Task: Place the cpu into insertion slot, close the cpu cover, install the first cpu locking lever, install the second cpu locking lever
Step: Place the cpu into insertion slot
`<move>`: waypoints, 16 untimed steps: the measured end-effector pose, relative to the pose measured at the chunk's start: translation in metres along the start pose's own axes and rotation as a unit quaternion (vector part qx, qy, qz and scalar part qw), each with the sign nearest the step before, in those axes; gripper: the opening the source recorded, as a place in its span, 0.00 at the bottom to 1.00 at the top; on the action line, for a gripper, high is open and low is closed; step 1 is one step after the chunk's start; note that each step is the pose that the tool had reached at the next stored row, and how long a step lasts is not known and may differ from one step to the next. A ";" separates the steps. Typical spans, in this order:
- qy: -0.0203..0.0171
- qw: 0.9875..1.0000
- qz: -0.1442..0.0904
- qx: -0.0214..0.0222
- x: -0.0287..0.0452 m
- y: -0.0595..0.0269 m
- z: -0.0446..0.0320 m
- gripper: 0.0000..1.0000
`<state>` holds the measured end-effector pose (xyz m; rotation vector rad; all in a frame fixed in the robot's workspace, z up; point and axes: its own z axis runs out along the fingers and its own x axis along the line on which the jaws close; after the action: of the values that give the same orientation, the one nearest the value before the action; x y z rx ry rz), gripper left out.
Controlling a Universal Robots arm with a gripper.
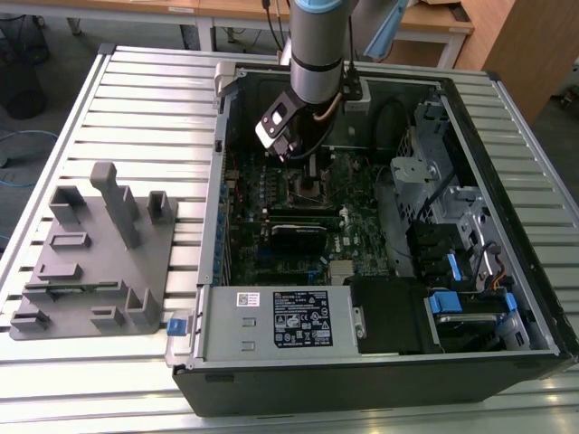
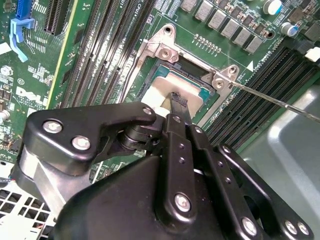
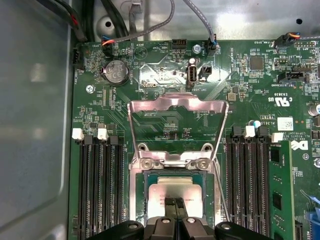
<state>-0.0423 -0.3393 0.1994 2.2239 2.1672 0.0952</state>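
end effector (image 3: 176, 202): I saw it closed, tips on cpu (image 3: 160, 192)
cpu: sat in insertion slot (image 3: 145, 190) underneath
cpu cover (image 3: 175, 103): stood open

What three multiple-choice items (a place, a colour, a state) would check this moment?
1. Where is the cpu?
A. on the floor
B. in the insertion slot
C. held up in mid-air

2. What colour is the circuit board?
A. red
B. white
C. green

3. How does the cpu cover stand?
A. swung up, open
B. shut flat over the chip
C. taken off and laid aside

Answers:
1 B: its silver face lies inside the socket frame, with the gripper down on it.
2 C: green shows all round the socket.
3 A: the frame stands up from its hinge, with the board visible through its window.
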 end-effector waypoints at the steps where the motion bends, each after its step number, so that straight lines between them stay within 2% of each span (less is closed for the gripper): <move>1: 0.000 1.000 0.000 0.000 0.0001 0.0000 0.0001 0.10; 16: 0.000 1.000 0.000 0.000 -0.0001 -0.0002 0.0018 0.10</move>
<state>-0.0423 -0.3394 0.1976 2.2238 2.1671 0.0955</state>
